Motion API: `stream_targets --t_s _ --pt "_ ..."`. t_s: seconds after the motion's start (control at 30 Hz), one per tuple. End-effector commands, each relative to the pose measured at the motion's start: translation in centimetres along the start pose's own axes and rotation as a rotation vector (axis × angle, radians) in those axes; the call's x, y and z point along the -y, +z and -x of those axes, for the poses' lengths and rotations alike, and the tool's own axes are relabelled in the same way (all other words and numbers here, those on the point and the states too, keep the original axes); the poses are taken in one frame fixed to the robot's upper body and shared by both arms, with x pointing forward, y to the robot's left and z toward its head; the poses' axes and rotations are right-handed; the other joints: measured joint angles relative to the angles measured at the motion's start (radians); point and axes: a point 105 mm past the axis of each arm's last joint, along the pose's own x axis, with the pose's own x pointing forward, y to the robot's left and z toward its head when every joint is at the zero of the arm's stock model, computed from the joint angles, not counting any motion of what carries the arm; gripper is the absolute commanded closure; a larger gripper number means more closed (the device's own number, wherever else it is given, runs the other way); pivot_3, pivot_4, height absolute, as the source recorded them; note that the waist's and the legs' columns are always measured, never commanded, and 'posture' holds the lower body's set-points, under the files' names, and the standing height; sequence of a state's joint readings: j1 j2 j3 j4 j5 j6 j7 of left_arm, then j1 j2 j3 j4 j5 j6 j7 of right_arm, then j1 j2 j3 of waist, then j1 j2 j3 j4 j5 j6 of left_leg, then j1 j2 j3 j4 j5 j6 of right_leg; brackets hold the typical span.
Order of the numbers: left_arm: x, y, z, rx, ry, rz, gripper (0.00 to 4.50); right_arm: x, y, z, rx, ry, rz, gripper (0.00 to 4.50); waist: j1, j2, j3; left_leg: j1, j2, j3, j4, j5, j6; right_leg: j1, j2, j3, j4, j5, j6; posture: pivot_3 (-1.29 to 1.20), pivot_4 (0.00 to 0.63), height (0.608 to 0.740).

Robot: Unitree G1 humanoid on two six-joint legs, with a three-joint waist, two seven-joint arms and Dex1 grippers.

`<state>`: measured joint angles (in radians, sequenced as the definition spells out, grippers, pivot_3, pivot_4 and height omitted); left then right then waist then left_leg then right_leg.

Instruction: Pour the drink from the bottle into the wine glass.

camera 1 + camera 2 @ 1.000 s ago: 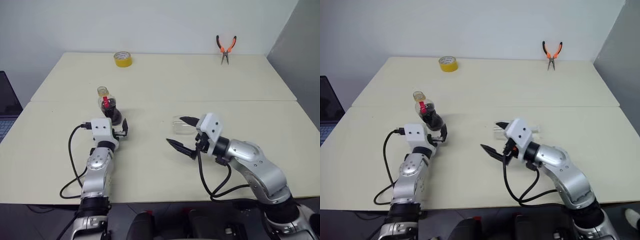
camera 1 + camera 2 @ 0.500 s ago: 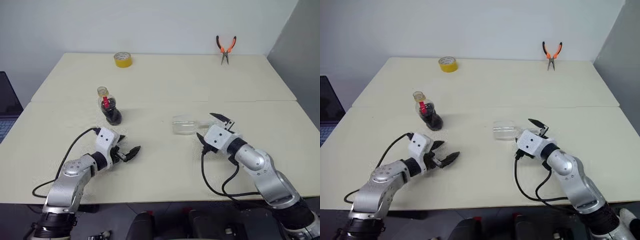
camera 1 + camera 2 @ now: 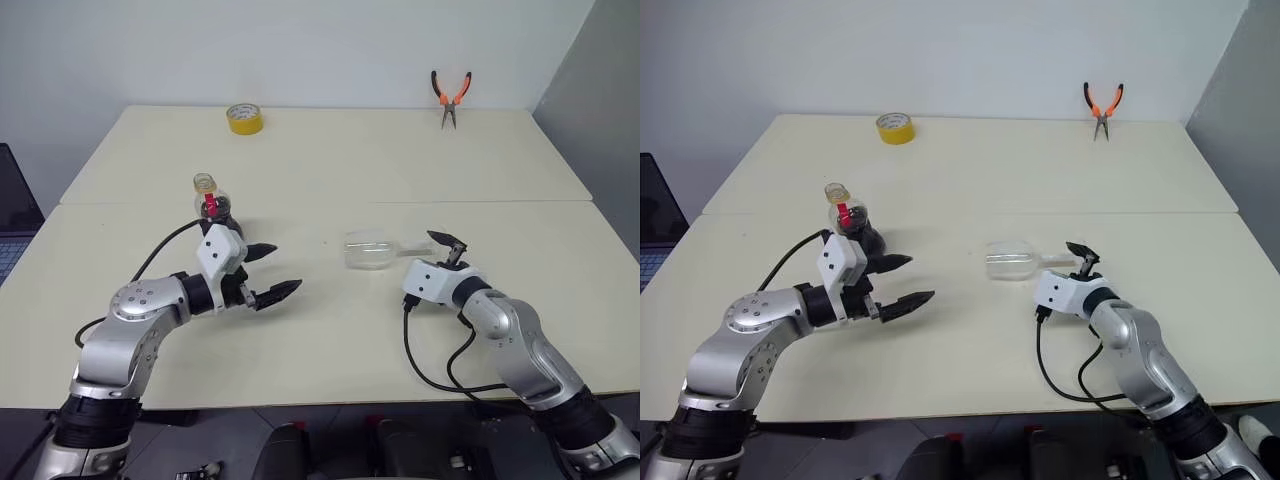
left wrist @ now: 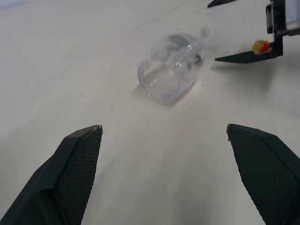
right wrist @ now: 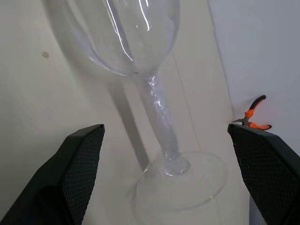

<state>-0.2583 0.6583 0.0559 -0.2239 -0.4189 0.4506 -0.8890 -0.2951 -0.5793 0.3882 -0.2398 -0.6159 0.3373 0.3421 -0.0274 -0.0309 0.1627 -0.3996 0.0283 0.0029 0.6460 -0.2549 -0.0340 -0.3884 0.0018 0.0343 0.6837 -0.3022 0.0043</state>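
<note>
The wine glass [image 3: 370,250] lies on its side mid-table, bowl toward the bottle, stem [image 5: 157,108] and foot [image 5: 180,180] toward my right gripper [image 3: 440,256]. That gripper is open, its fingers [image 5: 79,168] wide on either side of the stem without touching it. The bottle [image 3: 212,198] stands upright at the left with its mouth open, the dark drink [image 3: 226,209] in its lower body, partly hidden behind my left hand. My left gripper [image 3: 283,268] is open and empty, pointing across the table at the glass [image 4: 168,75], just in front of the bottle.
A yellow tape roll [image 3: 245,118] sits at the table's [image 3: 330,160] far edge. Orange-handled pliers [image 3: 451,95] lean against the back wall at the far right. A laptop [image 3: 15,210] stands off the table's left side. Black cables trail from both wrists.
My left gripper swung up from beside the bottle and now points right toward the glass. My right gripper rolled over and moved out to the glass's stem. Glass and bottle stayed put.
</note>
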Motion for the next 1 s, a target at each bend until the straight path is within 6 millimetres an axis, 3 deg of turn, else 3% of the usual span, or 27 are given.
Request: stream_targets --t_s 0.03,0.23,0.4,0.53,0.73,0.83,0.87,1.0 --pt "0.4 1.2 -0.8 0.042 -0.036 -0.034 0.01 1.0 0.8 -0.8 0.021 -0.064 0.084 0.0 0.0 0.0 0.0 0.0 0.0 0.0 0.0 0.0 0.0 0.0 0.0 0.0 0.0 0.0 0.0 0.0 0.15 0.74" --pt "0.5 1.3 -1.5 0.054 -0.046 -0.036 0.01 1.0 0.6 -2.5 0.006 -0.096 0.152 0.0 -0.001 0.0 0.0 0.0 0.0 0.0 0.0 0.0 0.0 0.0 0.0 0.0 0.0 0.0 0.0 0.0 0.15 0.74" --pt "1.0 0.8 -0.7 0.045 -0.109 0.005 0.01 0.2 0.3 -3.8 -0.014 -0.1 0.152 0.0 -0.002 0.0 0.0 0.0 0.0 0.0 0.0 0.0 0.0 0.0 0.001 0.0 0.001 0.0 0.0 0.0 0.15 0.74" --pt "0.5 0.6 0.5 0.016 -0.109 -0.008 0.0 0.3 0.5 -4.2 -0.012 -0.116 0.14 0.9 -0.006 0.0 0.0 0.001 0.0 0.001 0.0 0.0 0.0 -0.001 0.001 0.001 0.002 0.0 0.0 0.0 0.15 0.74" --pt "-1.2 0.8 2.7 -0.04 -0.09 -0.044 0.0 0.4 0.6 -4.6 -0.006 -0.127 0.137 3.05 -0.005 0.0 0.0 0.001 0.0 0.0 0.0 0.0 0.0 -0.001 0.001 0.001 0.004 -0.001 -0.001 0.0 0.15 0.74" --pt "-1.4 2.6 3.9 -0.003 -0.113 -0.002 0.0 1.0 0.9 -4.7 0.007 -0.154 0.126 4.09 -0.006 0.0 0.0 0.001 0.001 0.0 0.0 0.0 0.0 -0.001 0.001 0.001 0.004 -0.001 -0.001 0.0 0.15 0.74" --pt "-1.4 3.1 4.1 0.007 -0.119 0.007 0.0 1.2 1.1 -4.6 0.011 -0.164 0.123 4.27 -0.006 0.0 0.0 0.001 0.001 0.0 0.001 0.0 0.0 -0.001 0.001 0.001 0.004 -0.001 -0.001 0.0 0.15 0.74" --pt "-1.1 4.0 4.5 0.02 -0.131 0.022 0.0 1.6 1.3 -4.5 0.022 -0.183 0.116 4.31 -0.006 0.0 0.0 0.001 0.001 0.0 0.0 0.0 0.0 -0.002 0.001 0.001 0.005 -0.001 -0.002 0.0 0.15 0.74"
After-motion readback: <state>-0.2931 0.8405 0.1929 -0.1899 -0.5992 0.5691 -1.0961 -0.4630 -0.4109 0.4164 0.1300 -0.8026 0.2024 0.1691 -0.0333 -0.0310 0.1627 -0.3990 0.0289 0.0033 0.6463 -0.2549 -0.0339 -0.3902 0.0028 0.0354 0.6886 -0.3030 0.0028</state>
